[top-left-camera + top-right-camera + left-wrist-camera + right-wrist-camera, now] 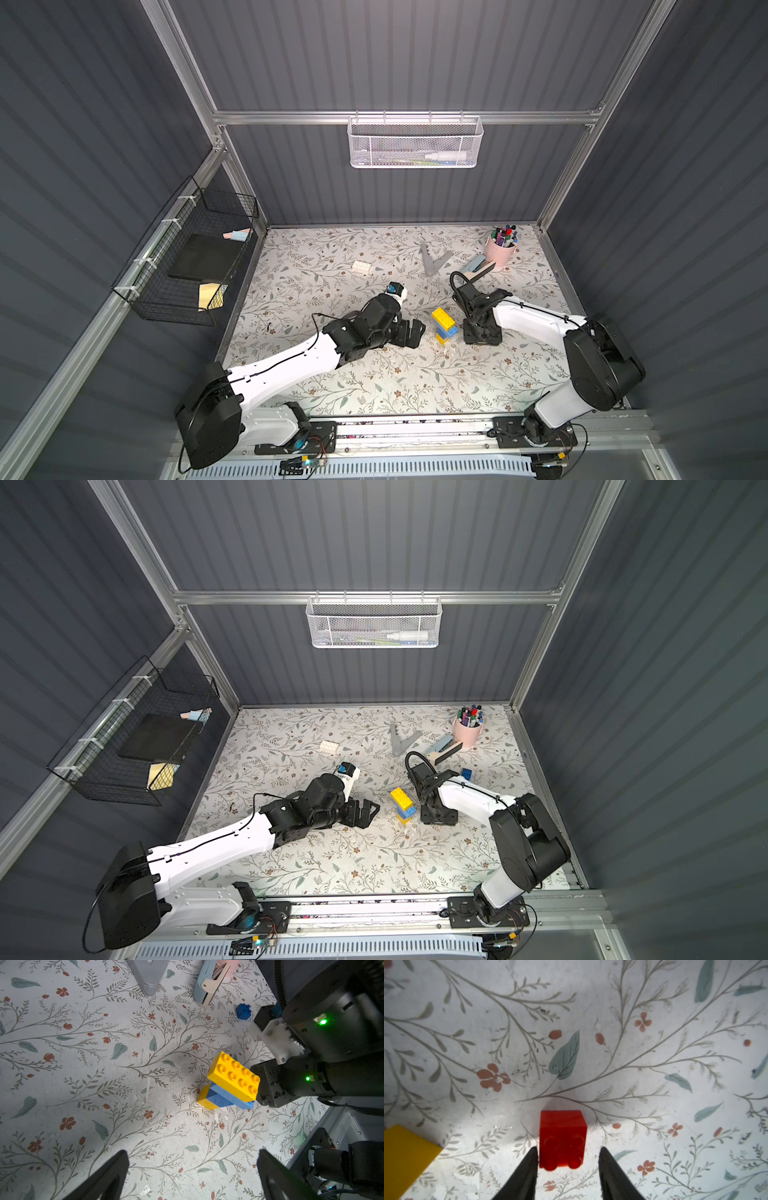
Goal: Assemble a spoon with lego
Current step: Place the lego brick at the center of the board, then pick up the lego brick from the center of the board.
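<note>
Nearest, 2 white-and-black robot arms reach in from the near edge: the left gripper hangs released, wide, just left of the part-built spoon, a yellow-and-blue studded brick stack standing centrally, probably ready to steady it. At its right the right gripper straddles 1 small red square plastic brick, jaws apart, not yet clenched; only the right wrist view shows that brick, hidden from above.
</note>
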